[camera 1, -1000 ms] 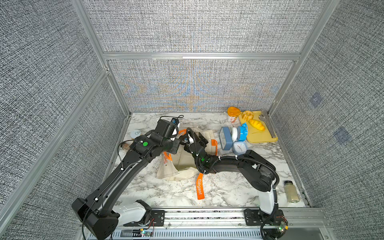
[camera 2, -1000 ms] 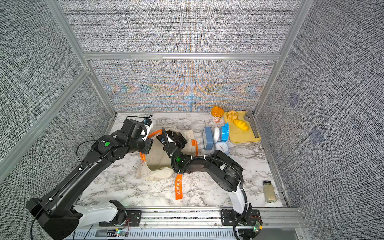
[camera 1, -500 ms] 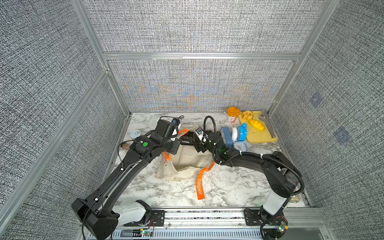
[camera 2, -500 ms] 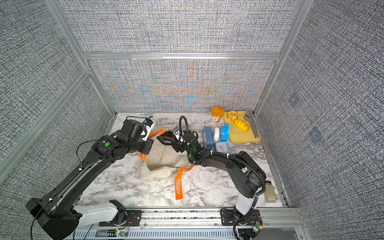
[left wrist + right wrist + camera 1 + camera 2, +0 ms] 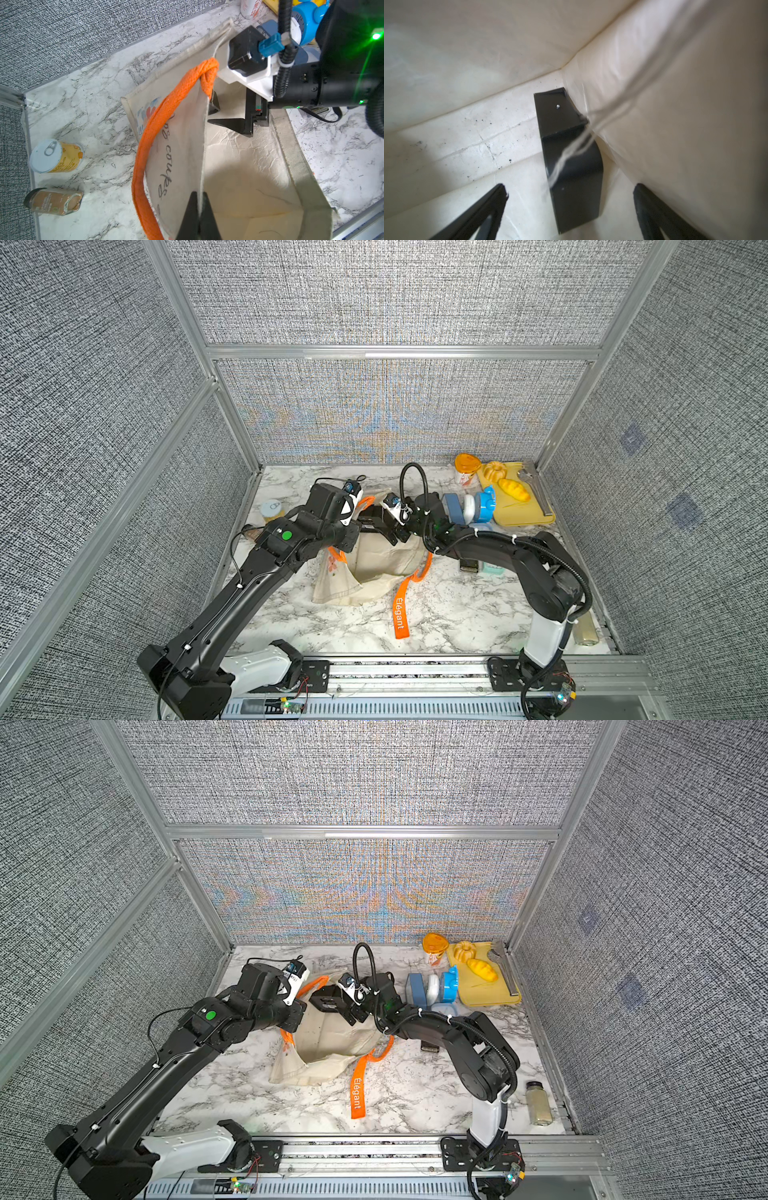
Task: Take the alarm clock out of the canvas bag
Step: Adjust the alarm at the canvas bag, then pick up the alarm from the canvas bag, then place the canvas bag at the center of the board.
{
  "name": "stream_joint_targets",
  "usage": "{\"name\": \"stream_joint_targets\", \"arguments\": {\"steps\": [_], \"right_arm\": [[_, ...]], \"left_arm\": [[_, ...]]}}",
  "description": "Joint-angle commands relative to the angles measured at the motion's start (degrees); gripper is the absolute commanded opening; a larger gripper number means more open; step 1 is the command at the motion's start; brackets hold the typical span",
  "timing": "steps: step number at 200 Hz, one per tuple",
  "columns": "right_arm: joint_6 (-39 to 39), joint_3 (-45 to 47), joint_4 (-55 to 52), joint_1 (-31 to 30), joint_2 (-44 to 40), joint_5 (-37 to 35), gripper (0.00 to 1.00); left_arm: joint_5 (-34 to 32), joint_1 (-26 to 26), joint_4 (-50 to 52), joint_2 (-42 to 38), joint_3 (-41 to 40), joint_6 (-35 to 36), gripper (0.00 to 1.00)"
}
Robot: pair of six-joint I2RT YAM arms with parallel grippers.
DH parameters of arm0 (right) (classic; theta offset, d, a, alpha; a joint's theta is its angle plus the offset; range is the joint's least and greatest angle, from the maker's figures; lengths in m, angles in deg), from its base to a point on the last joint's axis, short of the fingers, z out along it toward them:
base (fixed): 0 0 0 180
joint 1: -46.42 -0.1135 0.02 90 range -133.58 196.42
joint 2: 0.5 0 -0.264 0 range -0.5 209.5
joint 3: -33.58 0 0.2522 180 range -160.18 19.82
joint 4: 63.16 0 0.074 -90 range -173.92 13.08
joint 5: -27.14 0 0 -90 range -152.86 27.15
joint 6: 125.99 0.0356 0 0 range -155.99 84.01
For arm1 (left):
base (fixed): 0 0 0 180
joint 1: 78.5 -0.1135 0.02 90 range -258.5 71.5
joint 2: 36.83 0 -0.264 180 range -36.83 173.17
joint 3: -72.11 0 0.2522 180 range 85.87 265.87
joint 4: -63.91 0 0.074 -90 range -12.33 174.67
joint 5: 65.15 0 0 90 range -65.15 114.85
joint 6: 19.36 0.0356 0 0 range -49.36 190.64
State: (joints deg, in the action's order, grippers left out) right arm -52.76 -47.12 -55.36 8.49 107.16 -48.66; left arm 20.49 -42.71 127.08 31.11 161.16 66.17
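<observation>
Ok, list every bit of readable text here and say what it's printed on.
"Elégant": on the orange tag.
"coupes", in script: on the canvas bag, printed side; the letters around it are unclear.
Too small or blurred to read: blue clock dial numerals, white cup red characters, brown bottle label.

Bright, even light is filling both top views (moiré is shimmering across the far wall (image 5: 382, 418)); shadow is pooling inside the canvas bag (image 5: 245, 158), a thread (image 5: 571, 152) blurring.
</observation>
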Motion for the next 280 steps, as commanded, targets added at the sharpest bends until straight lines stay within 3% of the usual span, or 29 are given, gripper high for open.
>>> {"name": "stream_joint_targets", "arguments": {"steps": [1, 78, 116, 162, 194, 280], "right_arm": [[-1.1, -2.3, -1.5, 0.6, 1.5, 5.3, 0.99], [-1.5, -9.5, -4.5, 0.8, 8.5, 9.2, 0.97], [-1.8, -12.8, -7.5, 0.9, 10.9, 12.4, 0.81], [-0.7, -11.1, -7.9, 0.7, 9.0, 12.1, 0.53], [0.3, -9.0, -7.4, 0.2, 7.2, 10.2, 0.4], [7.6, -8.1, -9.2, -0.3, -4.0, 8.7, 0.28]], "left_arm": [[1.0, -0.1, -2.7, -0.3, -0.7, 0.8, 0.0], [1.0, -0.1, -5.1, -0.9, -2.5, 1.7, 0.0], [0.8, -0.1, -5.9, -0.9, -3.3, 1.6, 0.0], [0.2, -0.6, -6.2, -0.3, -3.4, 0.7, 0.0], [0.3, -1.2, -6.3, 0.2, -3.1, -0.7, 0.0], [-8.0, -5.9, -4.0, -1.7, -1.9, -4.1, 0.0]]}}
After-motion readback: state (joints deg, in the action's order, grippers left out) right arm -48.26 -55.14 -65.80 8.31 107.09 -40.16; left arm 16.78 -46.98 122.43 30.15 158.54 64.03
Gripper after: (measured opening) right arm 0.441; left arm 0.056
